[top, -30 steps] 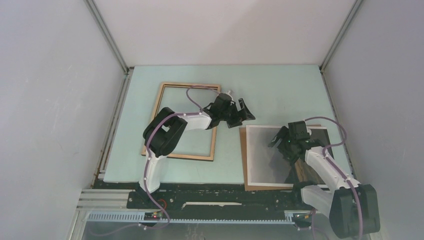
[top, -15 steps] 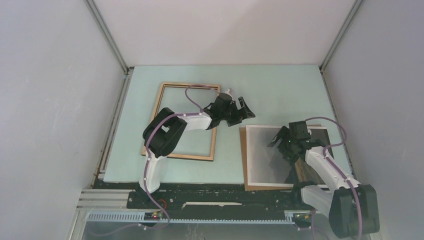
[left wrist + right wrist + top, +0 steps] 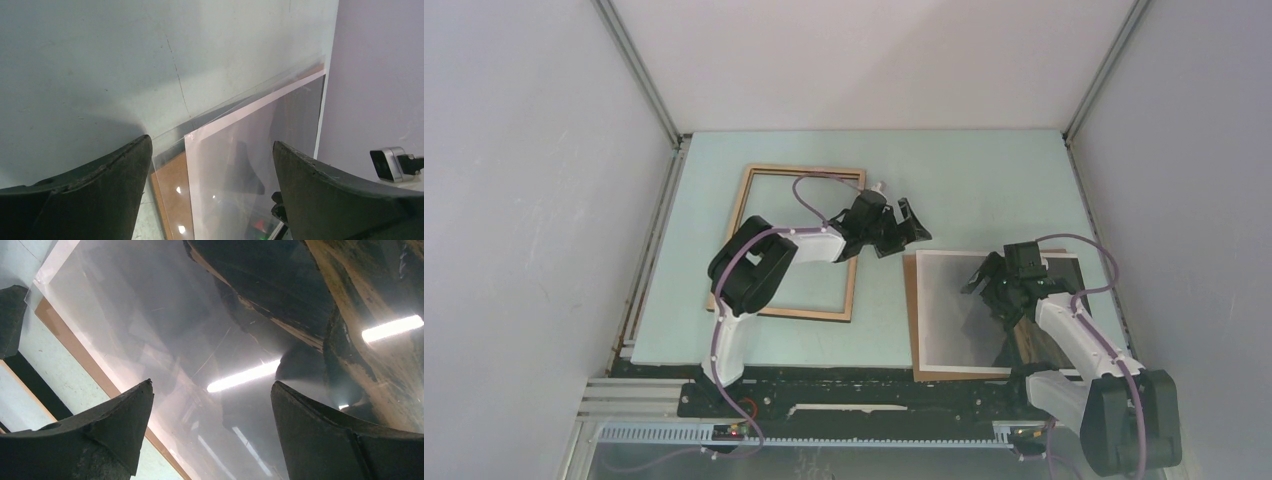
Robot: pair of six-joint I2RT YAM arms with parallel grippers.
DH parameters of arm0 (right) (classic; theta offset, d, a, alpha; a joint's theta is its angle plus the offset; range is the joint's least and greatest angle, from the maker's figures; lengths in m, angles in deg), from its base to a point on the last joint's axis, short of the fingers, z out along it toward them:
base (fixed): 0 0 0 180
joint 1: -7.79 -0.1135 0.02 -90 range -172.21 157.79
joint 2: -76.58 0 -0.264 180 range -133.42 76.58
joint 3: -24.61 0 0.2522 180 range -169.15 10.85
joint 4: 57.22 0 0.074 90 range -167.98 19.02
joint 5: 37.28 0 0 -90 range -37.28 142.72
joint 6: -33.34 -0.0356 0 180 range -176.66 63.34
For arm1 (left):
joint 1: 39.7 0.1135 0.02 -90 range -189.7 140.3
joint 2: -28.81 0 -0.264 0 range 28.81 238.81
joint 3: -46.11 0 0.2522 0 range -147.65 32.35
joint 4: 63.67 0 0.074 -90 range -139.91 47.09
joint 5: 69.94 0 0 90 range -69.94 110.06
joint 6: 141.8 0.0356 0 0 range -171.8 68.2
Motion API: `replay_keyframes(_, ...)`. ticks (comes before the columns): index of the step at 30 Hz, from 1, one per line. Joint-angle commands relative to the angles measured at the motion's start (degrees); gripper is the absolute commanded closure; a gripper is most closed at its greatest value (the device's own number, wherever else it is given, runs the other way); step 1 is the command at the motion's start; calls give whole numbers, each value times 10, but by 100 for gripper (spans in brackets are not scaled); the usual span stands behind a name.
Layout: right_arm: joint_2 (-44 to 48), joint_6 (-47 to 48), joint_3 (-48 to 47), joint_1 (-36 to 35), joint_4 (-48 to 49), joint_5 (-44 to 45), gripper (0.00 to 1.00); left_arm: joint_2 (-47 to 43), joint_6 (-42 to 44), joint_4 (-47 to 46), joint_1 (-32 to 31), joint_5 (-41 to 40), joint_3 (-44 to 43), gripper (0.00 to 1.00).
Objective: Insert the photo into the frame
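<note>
Your right hand hangs with its fingers apart directly over the photo, which lies flat on the brown board at the right of the surface. The frame lies well apart to the left. Your left hand, fingers also apart and empty, sits between them, near the photo's far left corner.

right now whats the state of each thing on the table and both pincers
frame, flat, wood back up, nothing in it
photo, flat on the backing board, outside the frame
backing board, flat under the photo
left pincer, open, empty, between frame and photo
right pincer, open, empty, over the photo
</note>
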Motion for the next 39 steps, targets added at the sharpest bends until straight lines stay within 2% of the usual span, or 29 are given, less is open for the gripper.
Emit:
replay_keyframes(1, -1, 8, 0, 5, 15, -2, 6, -41, -8, -71, -2, 42, 38, 2)
replay_keyframes(13, -8, 8, 0, 6, 11, 1, 6, -69, -13, -159, -4, 65, 82, 4)
replay_keyframes(19, -9, 7, 0, 6, 11, -1, 6, -75, -25, -168, -4, 73, 89, 7)
replay_keyframes(25, -7, 4, 0, 6, 12, -2, 6, -83, -59, -188, -4, 73, 112, 18)
replay_keyframes(33, -6, 4, 0, 6, 13, 1, 6, -58, -94, -183, -3, 105, 92, 42)
replay_keyframes(39, -10, 3, 0, 6, 20, -5, 6, -54, -77, -141, -3, 88, 80, 45)
